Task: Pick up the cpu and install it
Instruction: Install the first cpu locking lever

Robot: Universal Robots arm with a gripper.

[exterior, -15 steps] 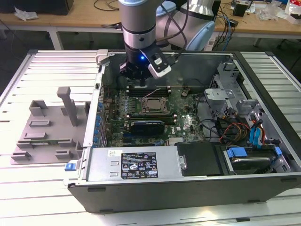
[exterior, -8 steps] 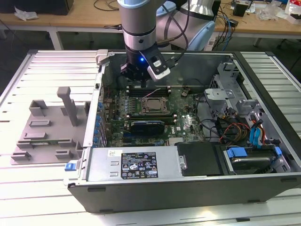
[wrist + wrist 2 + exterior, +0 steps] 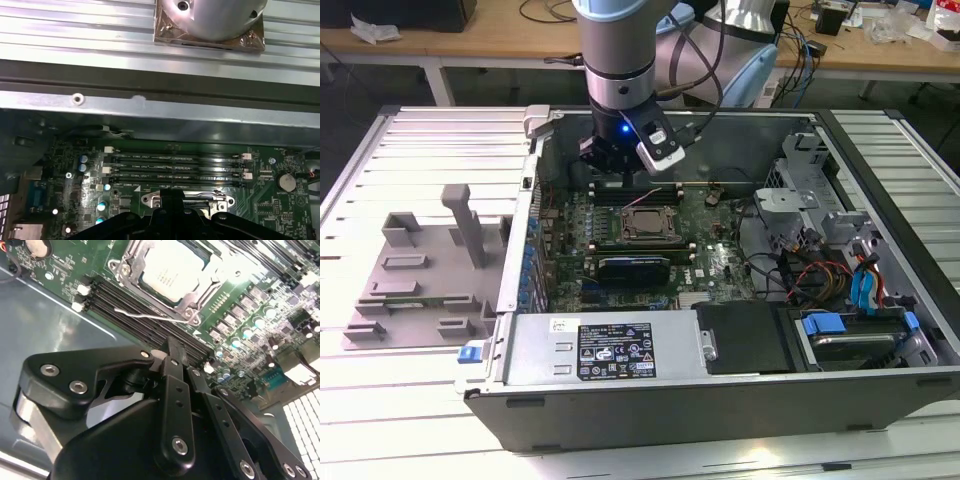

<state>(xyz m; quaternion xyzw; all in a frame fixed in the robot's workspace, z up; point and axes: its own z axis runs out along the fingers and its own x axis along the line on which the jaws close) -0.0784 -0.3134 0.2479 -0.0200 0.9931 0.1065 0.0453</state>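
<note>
The cpu (image 3: 170,271) shows its silvery-white top plate inside the metal-framed socket (image 3: 642,225) on the green motherboard; a thin wire lever (image 3: 150,317) lies along the socket's edge. My gripper (image 3: 610,168) hangs inside the open computer case, just off the socket's far side, over the black memory slots (image 3: 177,167). In both wrist views its black fingers (image 3: 174,365) stand together with nothing between them, so the gripper (image 3: 175,347) (image 3: 172,197) is shut and empty. It is apart from the cpu.
The case walls (image 3: 535,200) ring the board. A black block (image 3: 635,268) lies nearer than the socket, then the power supply (image 3: 610,345). Drive cage and cables (image 3: 840,270) fill the exterior view's right. A grey fixture (image 3: 420,270) sits on the slatted table at the left.
</note>
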